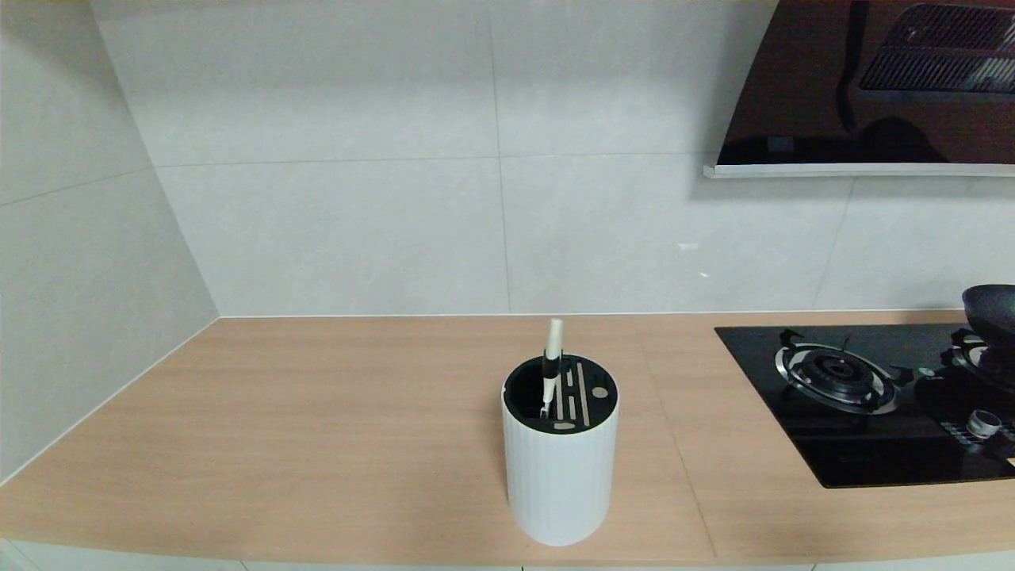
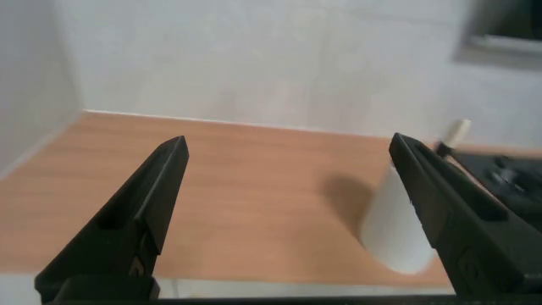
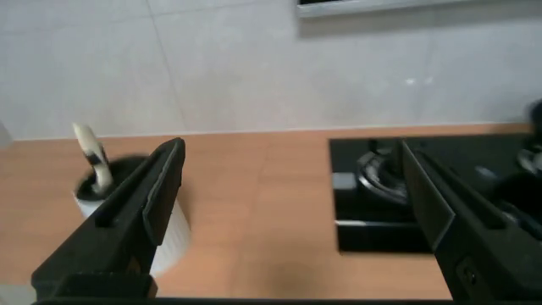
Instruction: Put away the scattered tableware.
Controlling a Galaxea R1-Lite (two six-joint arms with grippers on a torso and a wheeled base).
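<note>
Left gripper and right gripper hung spread and empty before the counter; the white holder, one utensil inside, stood near its front edge, where a nudge could have toppled it

The head camera sits high and back, facing forward and down across the table to the tiled wall. The white holder stands close to it, near the table's front edge. The left wrist camera looks out low between the 2 spread fingers of the left end effector, toward the same wall. The right wrist camera does likewise through the right end effector. All 3 views share the holder. The head and right wrist views also share the hob.
</note>
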